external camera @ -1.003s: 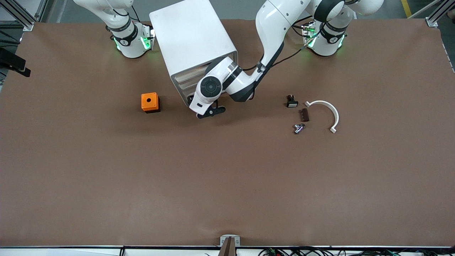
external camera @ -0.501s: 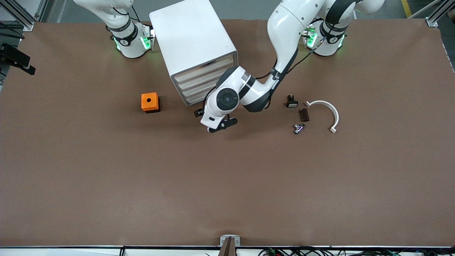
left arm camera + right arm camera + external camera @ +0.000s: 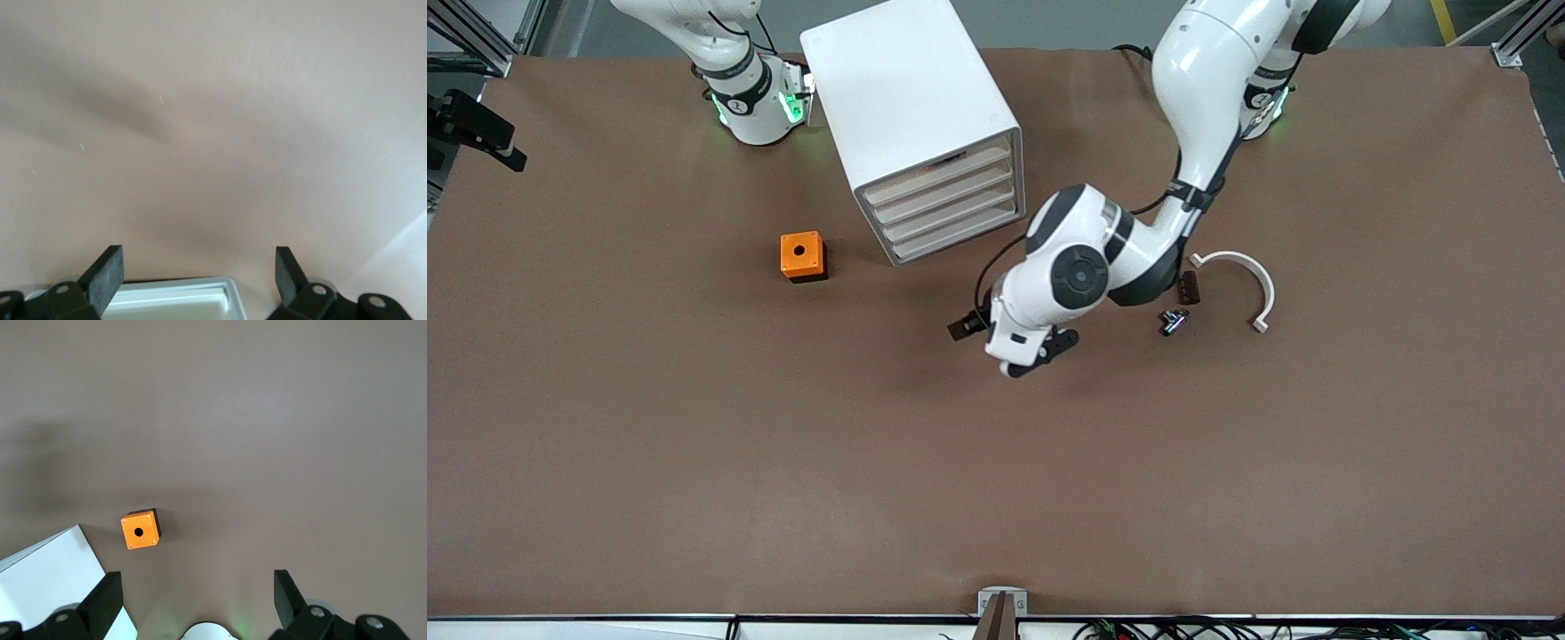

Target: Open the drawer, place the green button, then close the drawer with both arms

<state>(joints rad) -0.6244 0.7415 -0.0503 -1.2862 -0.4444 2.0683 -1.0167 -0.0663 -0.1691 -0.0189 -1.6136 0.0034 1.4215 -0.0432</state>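
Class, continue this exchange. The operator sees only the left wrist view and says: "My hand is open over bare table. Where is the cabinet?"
Observer: The cabinet stands farther from the front camera than your left hand, toward the right arm's end.
Operator: Is any drawer open?
Observer: No, none of its four drawers is pulled out.
Operator: And the button?
Observer: The button lies beside a white curved piece, toward the left arm's end.
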